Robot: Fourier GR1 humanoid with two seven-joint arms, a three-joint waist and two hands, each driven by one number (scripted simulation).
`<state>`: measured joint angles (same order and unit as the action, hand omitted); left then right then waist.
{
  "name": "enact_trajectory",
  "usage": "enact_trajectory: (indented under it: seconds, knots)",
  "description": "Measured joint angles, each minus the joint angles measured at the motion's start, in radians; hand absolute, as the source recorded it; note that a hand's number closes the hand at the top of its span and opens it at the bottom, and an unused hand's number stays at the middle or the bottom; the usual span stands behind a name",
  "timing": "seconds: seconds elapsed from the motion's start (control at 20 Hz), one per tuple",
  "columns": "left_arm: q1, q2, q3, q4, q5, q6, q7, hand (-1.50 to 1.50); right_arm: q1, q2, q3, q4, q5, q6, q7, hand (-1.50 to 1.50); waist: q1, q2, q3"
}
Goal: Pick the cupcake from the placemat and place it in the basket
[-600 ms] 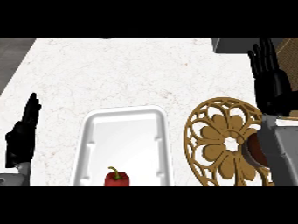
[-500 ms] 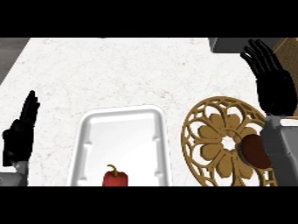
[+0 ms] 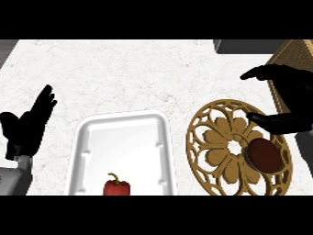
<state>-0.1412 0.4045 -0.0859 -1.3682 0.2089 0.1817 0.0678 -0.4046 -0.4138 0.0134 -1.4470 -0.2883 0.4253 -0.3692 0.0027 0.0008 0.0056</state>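
Centrally, a white tray [image 3: 94, 137] is seen lying on the pale speckled surface [image 3: 131, 69], and it serves as the landmark. A red pepper [image 3: 116, 186] with a green stem is seen inside the tray, at its near end. Just right of the tray, a round golden openwork placemat [image 3: 220, 133] is laid flat, and a dark brown cupcake [image 3: 264, 154] is seen resting on the placemat's right part, away from the tray. Above the cupcake, farther from the tray, the right hand [image 3: 301, 98] is held with its fingers curved but spread apart, nothing being clasped; its lower finger lies just over the cupcake's far edge, though contact cannot be told. A woven basket [image 3: 306, 55] is shown at the far right, well apart from the tray and partly hidden behind that hand. Left of the tray, the left hand [image 3: 26, 128] is held upright with fingers straight and apart, nothing being held.
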Motion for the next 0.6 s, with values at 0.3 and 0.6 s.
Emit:
enact_trajectory:
  seconds: [0.3, 0.6]
  knots:
    - [-0.043, 0.019, 0.039, 0.006, 0.045, -0.061, 0.083, 0.0, 0.155, 0.033, 0.067, -0.282, 0.085, -0.072, 0.07, -1.5, -0.013, -0.004, -0.005]
    - [-0.05, 0.029, 0.054, 0.005, 0.049, -0.076, 0.102, 0.0, 0.096, -0.131, 0.027, -0.428, 0.028, -0.04, 0.417, -1.5, -0.015, -0.008, -0.008]
